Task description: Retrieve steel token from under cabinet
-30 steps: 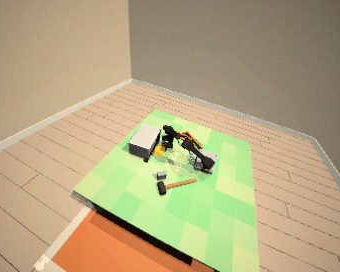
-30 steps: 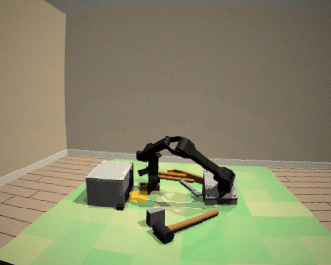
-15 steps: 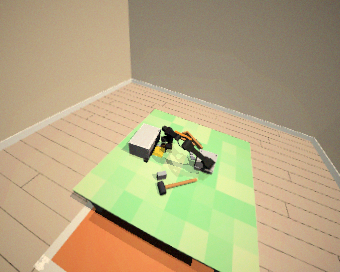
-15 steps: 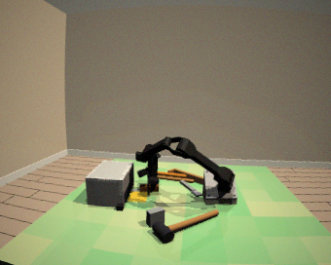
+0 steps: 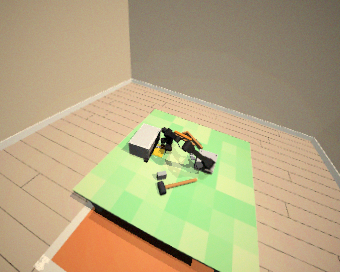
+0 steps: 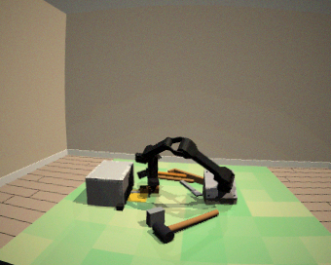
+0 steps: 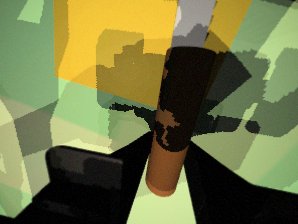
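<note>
My gripper (image 5: 163,145) (image 6: 151,187) (image 7: 167,138) is shut on the brown handle of a tool (image 7: 170,125) whose grey metal part (image 7: 194,17) points away from me. It hangs low over the table, just in front of the grey cabinet (image 5: 143,139) (image 6: 107,187). The yellow marked area (image 5: 158,154) (image 6: 136,198) (image 7: 110,35) lies under and ahead of the tool. I cannot see the steel token in any view.
A hammer (image 5: 177,185) (image 6: 188,224) with an orange handle and a small grey block (image 5: 162,175) (image 6: 155,214) lie nearer the front. More orange-handled tools (image 5: 189,135) (image 6: 176,174) lie behind the arm. The robot base (image 5: 208,161) (image 6: 220,193) stands to the right.
</note>
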You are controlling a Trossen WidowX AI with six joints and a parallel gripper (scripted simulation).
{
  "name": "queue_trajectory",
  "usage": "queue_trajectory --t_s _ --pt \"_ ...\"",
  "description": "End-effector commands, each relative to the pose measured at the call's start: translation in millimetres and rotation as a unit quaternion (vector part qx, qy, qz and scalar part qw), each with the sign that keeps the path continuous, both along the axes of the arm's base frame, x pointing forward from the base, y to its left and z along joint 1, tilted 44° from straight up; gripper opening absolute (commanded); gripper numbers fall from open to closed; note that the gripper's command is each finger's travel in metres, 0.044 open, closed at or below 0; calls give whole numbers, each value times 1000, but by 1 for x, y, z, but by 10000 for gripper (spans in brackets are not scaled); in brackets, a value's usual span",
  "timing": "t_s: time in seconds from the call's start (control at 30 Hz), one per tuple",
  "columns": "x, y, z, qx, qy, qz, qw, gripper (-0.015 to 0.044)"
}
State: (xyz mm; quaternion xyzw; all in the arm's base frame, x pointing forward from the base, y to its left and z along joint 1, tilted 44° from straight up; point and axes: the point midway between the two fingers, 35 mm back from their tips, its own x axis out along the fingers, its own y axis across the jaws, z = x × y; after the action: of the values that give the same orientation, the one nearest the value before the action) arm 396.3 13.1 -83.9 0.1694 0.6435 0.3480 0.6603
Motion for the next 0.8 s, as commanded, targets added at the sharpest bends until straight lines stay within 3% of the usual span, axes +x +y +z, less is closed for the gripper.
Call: queue_trajectory --t_s 0.0,0.77 --pt "-1 5 4 3 -1 2 1000 0" --pt "-18 1 1 3 -1 2 1000 0"
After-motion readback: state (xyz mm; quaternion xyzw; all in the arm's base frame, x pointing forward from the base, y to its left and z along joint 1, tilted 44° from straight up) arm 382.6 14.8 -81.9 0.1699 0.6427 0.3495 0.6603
